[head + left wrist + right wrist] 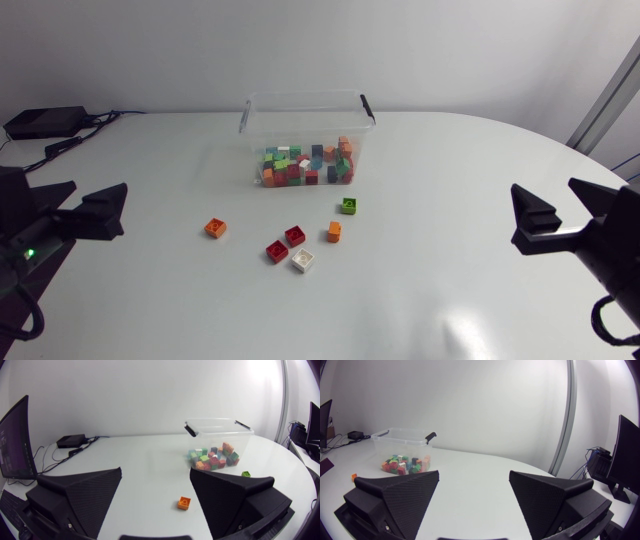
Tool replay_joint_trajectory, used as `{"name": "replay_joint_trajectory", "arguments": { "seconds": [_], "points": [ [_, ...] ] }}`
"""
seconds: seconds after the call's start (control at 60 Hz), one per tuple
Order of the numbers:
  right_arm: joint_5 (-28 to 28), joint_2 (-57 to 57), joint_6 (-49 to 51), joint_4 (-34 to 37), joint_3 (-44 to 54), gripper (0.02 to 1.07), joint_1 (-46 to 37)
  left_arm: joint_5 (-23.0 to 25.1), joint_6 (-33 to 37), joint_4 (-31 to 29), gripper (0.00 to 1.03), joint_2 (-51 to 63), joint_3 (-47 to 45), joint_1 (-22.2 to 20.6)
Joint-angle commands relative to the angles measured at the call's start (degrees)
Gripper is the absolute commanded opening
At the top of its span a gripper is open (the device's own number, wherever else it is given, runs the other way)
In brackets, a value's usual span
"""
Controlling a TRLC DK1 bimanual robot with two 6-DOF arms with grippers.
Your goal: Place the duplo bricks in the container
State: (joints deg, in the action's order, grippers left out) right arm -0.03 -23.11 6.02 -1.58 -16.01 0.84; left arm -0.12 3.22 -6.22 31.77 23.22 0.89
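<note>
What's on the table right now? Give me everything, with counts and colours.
container: one, clear with black handles, far middle of the table
bricks in the container: many, mixed colours, on its floor; too many to count
orange bricks: two, orange, this one alone left of the group, the other below the green brick
green brick: one, green, nearest the container
red bricks: two, red, side by side, second at
white brick: one, white, nearest the front edge
black box: one, black, far left corner, with cables
left gripper: one, black, open, at the left edge
right gripper: one, black, open, at the right edge
</note>
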Motion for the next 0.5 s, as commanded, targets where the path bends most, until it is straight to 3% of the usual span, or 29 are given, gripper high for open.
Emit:
{"name": "replay_joint_trajectory", "arguments": {
  "seconds": [0.0,0.15,0.267,0.383,0.483],
  "points": [
    [-0.2,-5.6,0.1,-0.6,-3.3,1.03,1.4,-0.1,0.3,-2.7,0.91,7.8,5.5,-1.2],
    [-0.4,-14.5,0.2,0.5,-7.7,1.03,3.6,-0.2,0.3,-12.7,0.91,22.0,14.7,-3.8],
    [-0.4,-22.5,1.4,5.3,-12.8,1.02,4.6,-0.2,4.6,-18.1,0.92,33.3,20.8,-5.5],
    [-1.5,-27.9,2.9,10.7,-17.1,1.02,5.3,-0.2,13.9,-23.7,0.92,43.4,26.8,-5.9],
    [-1.7,-30.6,6.7,13.9,-19.6,1.02,7.2,-0.2,15.4,-26.9,0.92,51.3,31.3,-6.0]
  ]
}}
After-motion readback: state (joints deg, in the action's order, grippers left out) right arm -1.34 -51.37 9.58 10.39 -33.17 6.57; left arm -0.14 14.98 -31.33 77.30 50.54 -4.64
